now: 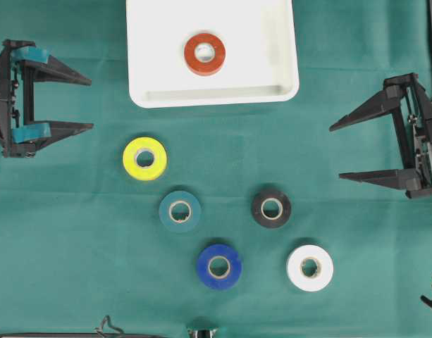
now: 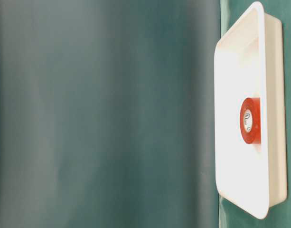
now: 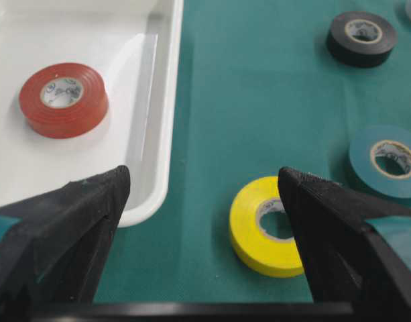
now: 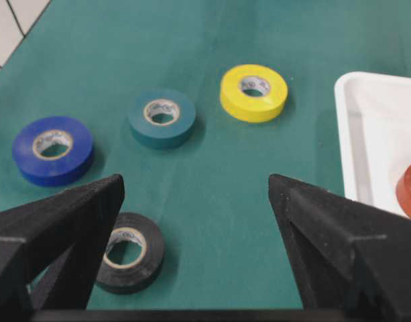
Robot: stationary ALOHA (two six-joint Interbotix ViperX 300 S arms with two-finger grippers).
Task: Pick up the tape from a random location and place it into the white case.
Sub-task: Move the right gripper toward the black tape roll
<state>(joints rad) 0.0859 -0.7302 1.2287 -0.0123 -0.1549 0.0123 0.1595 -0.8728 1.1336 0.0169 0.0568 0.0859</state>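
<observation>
Six tape rolls are what we count in all: one red roll (image 1: 205,53) lying flat inside the white case (image 1: 145,70), near its middle with bare tray floor on every side, and five outside it on the green tabletop (image 1: 75,232). Below the case's near rim lie the yellow roll (image 1: 145,158) (closest to that rim), the teal roll (image 1: 180,210), the black roll (image 1: 271,208), the blue roll (image 1: 219,266) and the white roll (image 1: 310,267); none touches another, and we see open cloth between each pair. One left end effector (image 1: 89,104) sits well left of the case, its jaws spread wide and holding nothing. One right end effector (image 1: 335,151) sits right of the case's lower corner, likewise spread and empty.
</observation>
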